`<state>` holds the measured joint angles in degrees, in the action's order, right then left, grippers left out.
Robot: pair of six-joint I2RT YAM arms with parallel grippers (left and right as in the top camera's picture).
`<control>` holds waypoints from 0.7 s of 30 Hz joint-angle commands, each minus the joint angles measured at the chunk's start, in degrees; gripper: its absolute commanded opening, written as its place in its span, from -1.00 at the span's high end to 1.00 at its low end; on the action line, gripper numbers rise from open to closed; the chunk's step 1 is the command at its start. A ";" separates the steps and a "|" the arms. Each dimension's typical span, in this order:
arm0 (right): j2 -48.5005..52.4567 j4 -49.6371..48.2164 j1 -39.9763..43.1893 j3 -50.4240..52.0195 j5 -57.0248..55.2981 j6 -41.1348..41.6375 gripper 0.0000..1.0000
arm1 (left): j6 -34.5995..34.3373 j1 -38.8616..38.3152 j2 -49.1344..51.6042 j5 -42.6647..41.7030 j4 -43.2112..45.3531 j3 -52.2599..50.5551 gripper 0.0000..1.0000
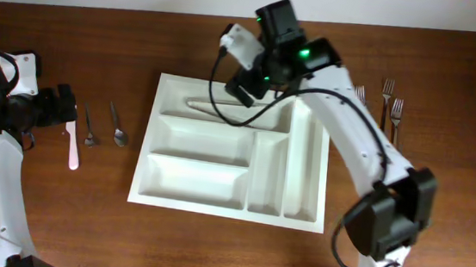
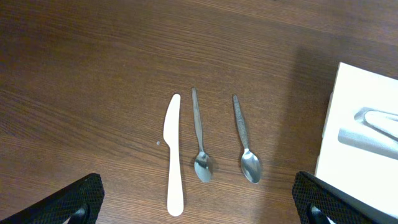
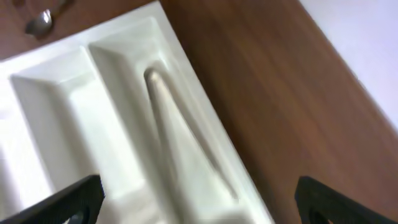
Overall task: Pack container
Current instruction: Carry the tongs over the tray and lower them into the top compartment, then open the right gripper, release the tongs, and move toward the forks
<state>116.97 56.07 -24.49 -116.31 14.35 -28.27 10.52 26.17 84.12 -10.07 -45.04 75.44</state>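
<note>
The container (image 1: 145,147) is a large white tray with several compartments in the middle of the table. Pale long cutlery (image 1: 223,107) lies in its top long compartment, and it looks blurred (image 3: 177,118) in the right wrist view. My right gripper (image 1: 245,87) is moving, open, high above that compartment, with nothing between its fingers (image 3: 199,202). My left gripper (image 1: 62,105) is open over the table left of the tray. Below it (image 2: 198,204) lie a white plastic knife (image 2: 173,155) and two metal spoons (image 2: 199,140) (image 2: 245,142). The tray's corner (image 2: 357,106) shows at the right.
Three metal forks (image 1: 388,99) lie on the wood to the right of the tray, behind the right arm. The knife (image 1: 74,145) and spoons (image 1: 118,128) lie between the left arm and the tray's left rim. The tray's rim (image 3: 186,68) runs along bare wood.
</note>
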 commanded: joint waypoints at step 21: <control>1.66 4.20 17.33 21.51 0.68 38.27 0.92 | 0.74 0.15 -0.44 -0.02 -0.04 1.01 -0.98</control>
<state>118.19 62.26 -6.57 -98.32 14.66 7.31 10.52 26.17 84.12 -10.07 -45.04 75.44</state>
